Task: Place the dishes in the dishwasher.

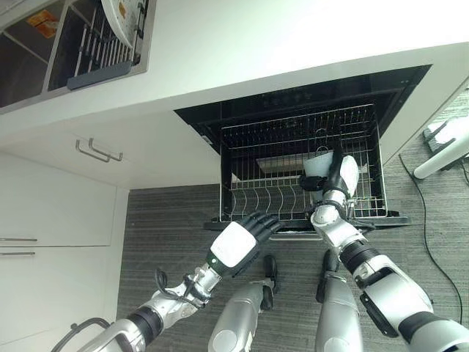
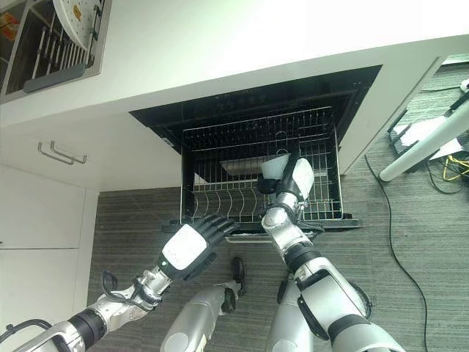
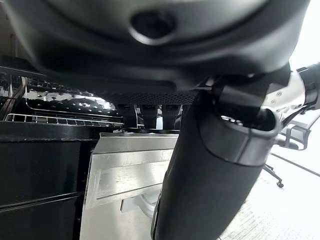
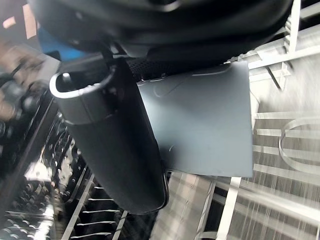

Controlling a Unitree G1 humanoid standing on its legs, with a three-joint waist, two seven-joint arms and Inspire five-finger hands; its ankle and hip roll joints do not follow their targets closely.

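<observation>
While the dishwasher [image 1: 308, 110] stands open with its wire rack [image 1: 293, 187] pulled out, the right robot hand [image 1: 333, 183] is over the rack's middle, gripping a pale square dish [image 1: 317, 164]. Its own wrist view shows the thumb [image 4: 117, 145] pressed flat across the dish's grey face [image 4: 210, 125], with the rest of the hand closed along the dish's upper edge; the rack's white wires [image 4: 280, 145] lie just beyond. The head views do not show this pinch; they show a good part of the dish's face standing out past the hand, above the rack floor. Whether the dish touches the wires cannot be told.

The left robot hand [image 1: 245, 235] hovers at the rack's front edge, well apart from the right one, fingers stretched out fairly straight and holding nothing. Its wrist view shows the thumb [image 3: 210, 165] standing free before a steel panel [image 3: 130, 170], and part of the rack [image 3: 60, 117] past it.

Far from both hands, beyond the left one, a sink drainer [image 1: 95, 48] set in the white desk [image 1: 242, 37] holds a white plate [image 1: 121, 18] upright; the wrist views give no sight of it. White cabinet fronts with bar handles [image 1: 99, 152] lie between the drainer and the left hand.
</observation>
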